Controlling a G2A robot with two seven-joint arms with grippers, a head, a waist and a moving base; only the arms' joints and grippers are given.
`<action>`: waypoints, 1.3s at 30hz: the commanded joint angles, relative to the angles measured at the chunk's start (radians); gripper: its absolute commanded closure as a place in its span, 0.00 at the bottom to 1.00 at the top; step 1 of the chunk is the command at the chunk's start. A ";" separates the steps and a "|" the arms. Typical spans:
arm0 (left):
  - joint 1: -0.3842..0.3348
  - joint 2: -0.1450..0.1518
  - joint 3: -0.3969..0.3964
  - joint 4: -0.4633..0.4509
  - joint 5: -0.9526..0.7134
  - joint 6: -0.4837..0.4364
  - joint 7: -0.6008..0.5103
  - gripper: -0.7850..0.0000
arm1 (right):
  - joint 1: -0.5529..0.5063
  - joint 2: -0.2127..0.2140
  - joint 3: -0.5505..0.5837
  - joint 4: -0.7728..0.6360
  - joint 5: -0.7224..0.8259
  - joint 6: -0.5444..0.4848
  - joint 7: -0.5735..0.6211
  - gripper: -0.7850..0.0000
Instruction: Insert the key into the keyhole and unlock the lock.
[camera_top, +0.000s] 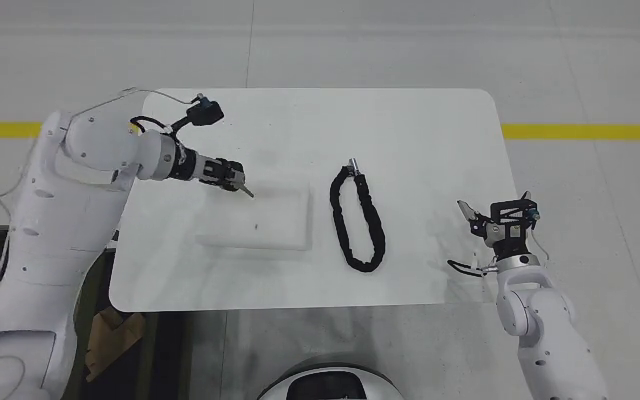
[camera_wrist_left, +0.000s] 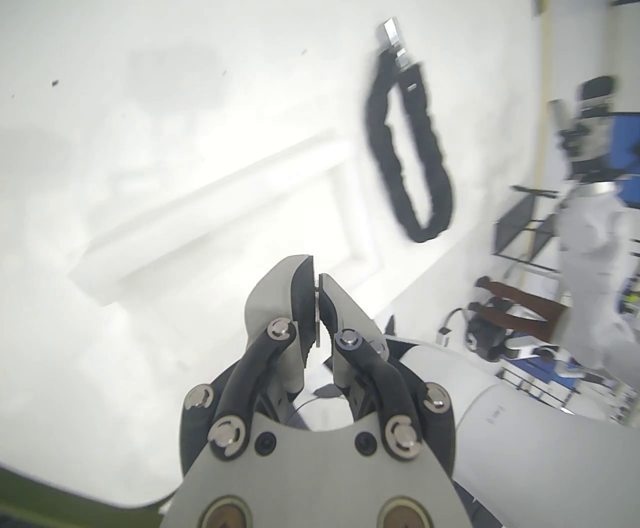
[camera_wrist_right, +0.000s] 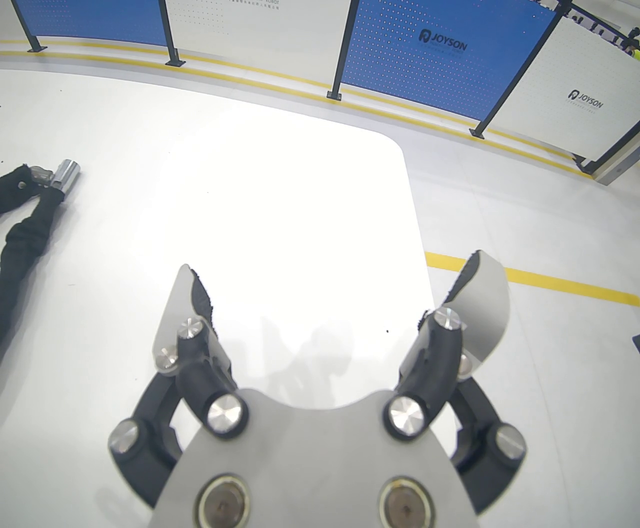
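Note:
A black fabric-sleeved chain lock (camera_top: 358, 220) lies in a loop at the table's middle, its silver lock cylinder (camera_top: 352, 165) at the far end. The chain lock (camera_wrist_left: 407, 150) and its cylinder (camera_wrist_left: 392, 32) appear in the left wrist view, and the cylinder (camera_wrist_right: 67, 172) in the right wrist view. My left gripper (camera_top: 240, 187) hovers over the left part of the table, above the white tray's far edge, shut on a thin metal key (camera_wrist_left: 318, 312) whose tip (camera_top: 248, 193) points toward the lock. My right gripper (camera_top: 470, 240) stands open at the table's right edge, holding nothing.
A shallow white tray (camera_top: 255, 215) lies left of the chain lock, under the left gripper. The white table (camera_top: 420, 130) has bare surface between the lock and the right gripper. Blue and white barrier panels (camera_wrist_right: 440, 45) stand beyond the table on the floor.

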 joint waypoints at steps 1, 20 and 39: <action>0.041 0.001 -0.061 0.087 -0.216 -0.125 -0.012 1.00 | 0.000 0.000 0.000 0.000 0.000 0.000 0.000 0.00; 0.008 -0.028 0.005 0.336 -0.621 -0.260 -0.057 1.00 | 0.000 0.000 0.000 0.000 0.000 0.000 0.000 0.00; 0.008 -0.028 0.005 0.336 -0.621 -0.260 -0.057 1.00 | 0.240 -0.010 -0.165 -0.215 0.379 -0.108 0.673 0.00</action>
